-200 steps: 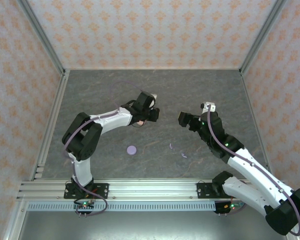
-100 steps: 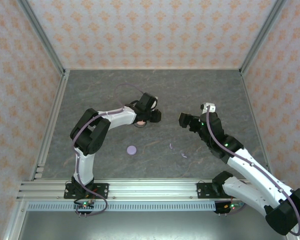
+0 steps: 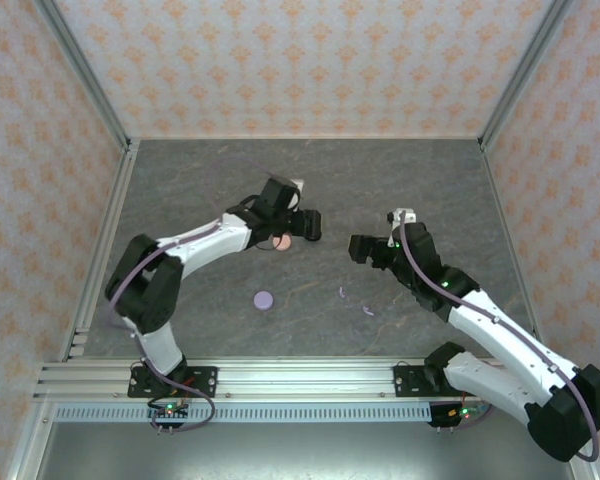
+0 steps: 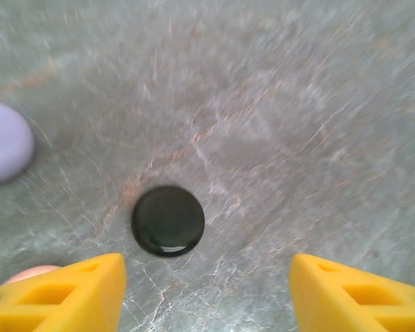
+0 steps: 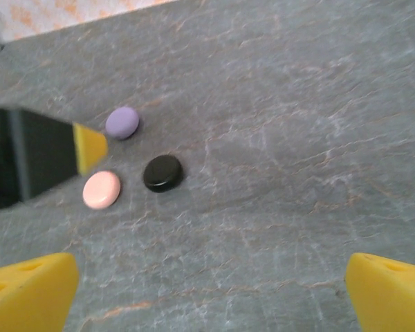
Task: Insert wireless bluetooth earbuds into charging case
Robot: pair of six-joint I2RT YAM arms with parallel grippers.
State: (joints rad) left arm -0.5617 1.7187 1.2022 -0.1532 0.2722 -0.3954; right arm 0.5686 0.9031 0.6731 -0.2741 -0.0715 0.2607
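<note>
My left end effector (image 4: 207, 265) is spread, with a black case (image 4: 168, 220) on the desk (image 4: 318, 117) just ahead of its tips. My right end effector (image 5: 211, 268) is spread wide too, and two lavender earbuds (image 3: 342, 293) lie near it, toward the arm bases.

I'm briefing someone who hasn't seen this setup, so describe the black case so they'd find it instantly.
On the grey marbled table, look just ahead of the left pincer. Three round discs lie near it, and the black case is the glossy dark one, next to the pink case and the lavender case.
</note>
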